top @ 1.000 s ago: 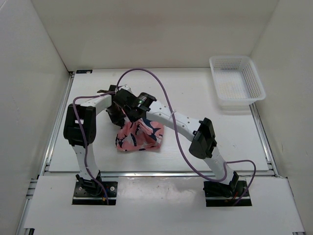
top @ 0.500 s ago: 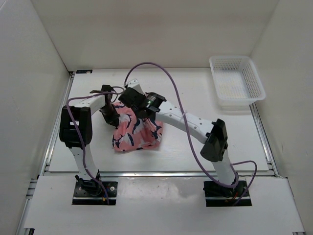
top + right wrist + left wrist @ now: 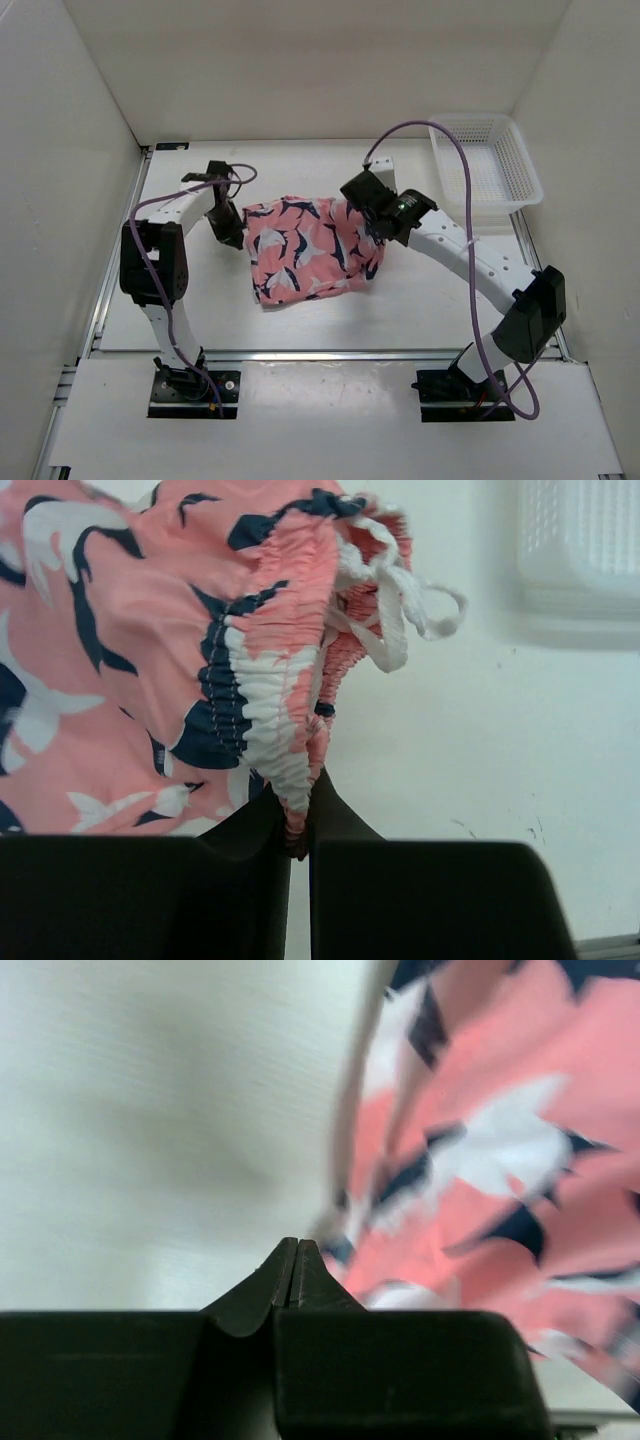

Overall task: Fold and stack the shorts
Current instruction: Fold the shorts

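Note:
The coral-pink shorts [image 3: 305,252] with navy-and-white shapes hang stretched out over the middle of the table. My right gripper [image 3: 373,228] is at their right end and is shut on the gathered waistband [image 3: 270,710], which runs down between its fingers [image 3: 298,825]. The white drawstring [image 3: 400,620] dangles beside the waistband. My left gripper [image 3: 231,228] is at the shorts' left edge. Its jaws [image 3: 297,1247] are pressed together with no fabric showing between them, and the shorts [image 3: 500,1160] lie blurred just to their right.
A white mesh basket [image 3: 470,120] stands at the back right of the table, and its corner shows in the right wrist view [image 3: 580,540]. White walls close in the table on three sides. Purple cables loop above both arms.
My right gripper has swung right and back with the waistband, drawing the bunched shorts out wide. My left gripper has shifted slightly back and left, staying by the shorts' left edge.

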Robot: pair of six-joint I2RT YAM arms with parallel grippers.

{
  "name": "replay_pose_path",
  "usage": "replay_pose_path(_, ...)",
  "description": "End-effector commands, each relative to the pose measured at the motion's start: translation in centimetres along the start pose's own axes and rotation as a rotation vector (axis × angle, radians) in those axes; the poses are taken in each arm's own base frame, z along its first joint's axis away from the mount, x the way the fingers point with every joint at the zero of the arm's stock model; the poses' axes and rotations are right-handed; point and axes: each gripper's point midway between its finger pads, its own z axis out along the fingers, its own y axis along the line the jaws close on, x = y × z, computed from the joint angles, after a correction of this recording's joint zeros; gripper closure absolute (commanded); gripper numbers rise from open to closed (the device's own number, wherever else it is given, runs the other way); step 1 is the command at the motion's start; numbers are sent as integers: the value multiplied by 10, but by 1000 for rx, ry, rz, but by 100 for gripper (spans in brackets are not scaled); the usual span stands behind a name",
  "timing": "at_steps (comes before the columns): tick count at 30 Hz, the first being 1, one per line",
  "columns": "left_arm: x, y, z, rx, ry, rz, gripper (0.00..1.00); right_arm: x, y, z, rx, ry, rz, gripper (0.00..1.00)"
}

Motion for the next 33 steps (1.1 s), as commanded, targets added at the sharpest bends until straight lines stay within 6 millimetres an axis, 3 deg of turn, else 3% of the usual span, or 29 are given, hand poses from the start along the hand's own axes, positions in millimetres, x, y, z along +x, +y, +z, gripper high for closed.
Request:
replay_pose_path(1,-25,-61,-88,191,-191,101,90,19,5,7,-63,16,24,100)
replay_pose_path(2,-21,-75,-99,232,-186,126,90,36,-3,15,-38,50,8,100)
replay_pose_path(3,-22,-89,-107,264,-197,140,90,40,-1,14,-56,54,11,100)
replay_pose_path(4,-21,-116,-117,314,-205,173,90,44,-6,19,-58,67,41,100)
replay_pose_path(5,-16,-133,-120,362,-182,201,90,58,-10,24,-52,101,45,100)
replay_pose_path(6,-13,-149,-121,392,-166,215,90,58,-14,25,-62,100,71,100)
replay_pose_path(7,-7,-178,-117,426,-146,264,90,59,-15,26,-75,102,83,100)
replay_pose_path(10,16,-226,-106,477,-84,335,90,73,-22,27,-84,138,122,100)
replay_pose_path(11,15,-243,-94,488,-64,337,90,78,-29,27,-73,143,130,100)
replay_pose_path(14,24,-276,-70,513,-18,356,90,84,-35,25,-88,158,162,100)
replay_pose_path(17,28,-293,-44,501,-3,366,90,92,-43,22,-92,169,189,100)
replay_pose_path(19,25,-291,-26,461,-2,346,90,99,-49,23,-86,181,203,100)
replay_pose_path(24,43,-290,24,395,77,320,90,101,-69,16,-69,174,248,100)
replay_pose_path(27,46,-292,36,379,82,318,90,102,-75,11,-67,165,250,100)
replay_pose_path(29,50,-295,29,406,99,322,90,96,-78,9,-69,147,253,100)
replay_pose_path(32,48,-305,-21,490,65,338,90,93,-80,5,-71,146,227,100)
replay_pose_path(33,41,-301,-56,528,21,349,90,92,-83,6,-58,141,226,100)
